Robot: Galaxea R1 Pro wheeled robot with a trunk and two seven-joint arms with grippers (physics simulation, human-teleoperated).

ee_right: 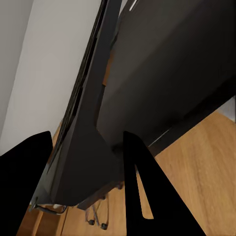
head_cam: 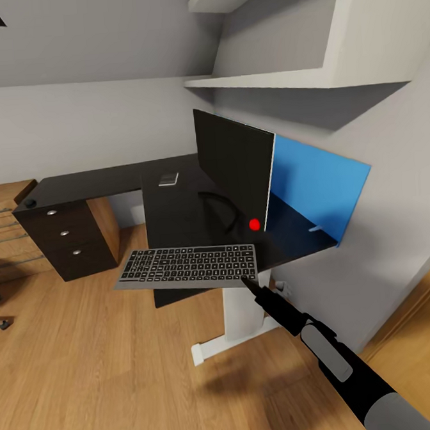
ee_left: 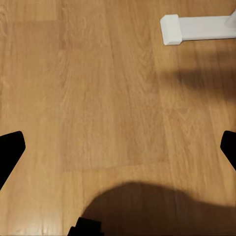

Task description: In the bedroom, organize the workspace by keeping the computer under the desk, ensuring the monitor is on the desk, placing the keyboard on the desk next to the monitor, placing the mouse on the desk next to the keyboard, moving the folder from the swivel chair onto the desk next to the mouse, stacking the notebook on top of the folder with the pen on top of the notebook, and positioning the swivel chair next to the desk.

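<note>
Right tool (head_cam: 248,280) grips the keyboard (head_cam: 186,267) corner, overhanging the desk (head_cam: 176,208) edge.

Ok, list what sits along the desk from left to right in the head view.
Drawer unit → small grey item on the desktop → monitor → blue back panel. The keyboard, held at the front edge, spans the middle.

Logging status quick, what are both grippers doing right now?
Left gripper: open, empty.
Right gripper: shut on the keyboard.
</note>
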